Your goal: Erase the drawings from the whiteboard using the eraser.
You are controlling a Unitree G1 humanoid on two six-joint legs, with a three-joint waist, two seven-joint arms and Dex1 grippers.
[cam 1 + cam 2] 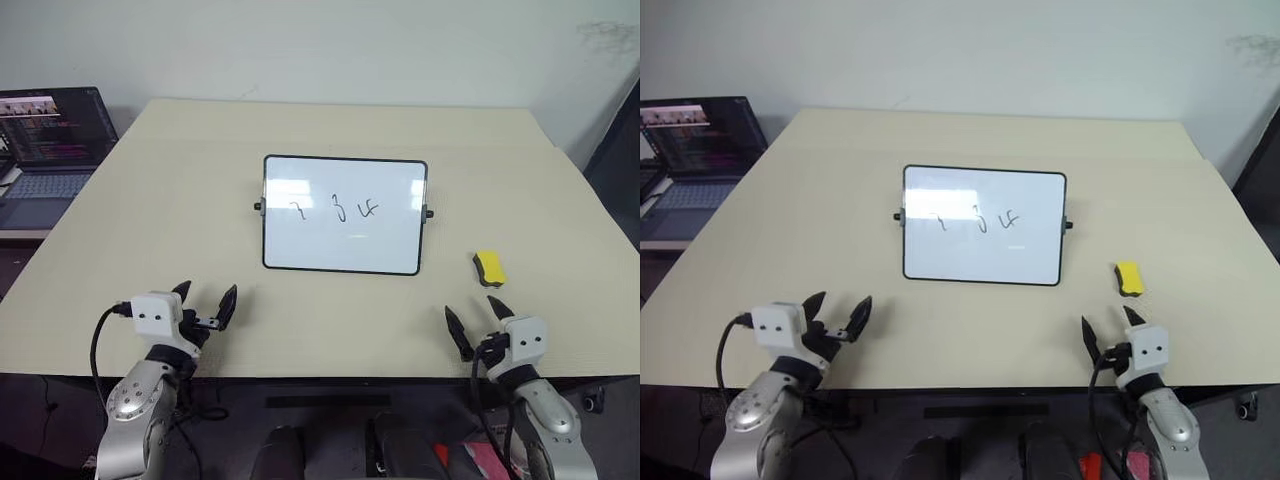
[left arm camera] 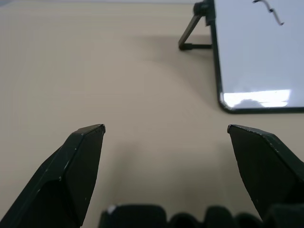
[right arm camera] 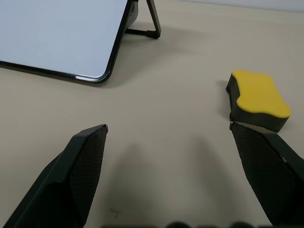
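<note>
The whiteboard (image 1: 343, 214) stands propped on small legs at the middle of the beige table (image 1: 180, 190), tilted back. Three black drawings (image 1: 335, 209) run in a row across its upper half. The yellow eraser (image 1: 489, 268) with a dark underside lies flat on the table to the right of the board, also seen as the eraser (image 3: 258, 99). My right gripper (image 1: 479, 322) hovers open near the table's front edge, just short of the eraser, holding nothing. My left gripper (image 1: 205, 300) is open and empty at the front left, short of the whiteboard's corner (image 2: 228, 105).
An open laptop (image 1: 48, 145) sits on a lower surface off the table's left side. The table's front edge (image 1: 330, 374) runs just under both grippers. Bare tabletop surrounds the board.
</note>
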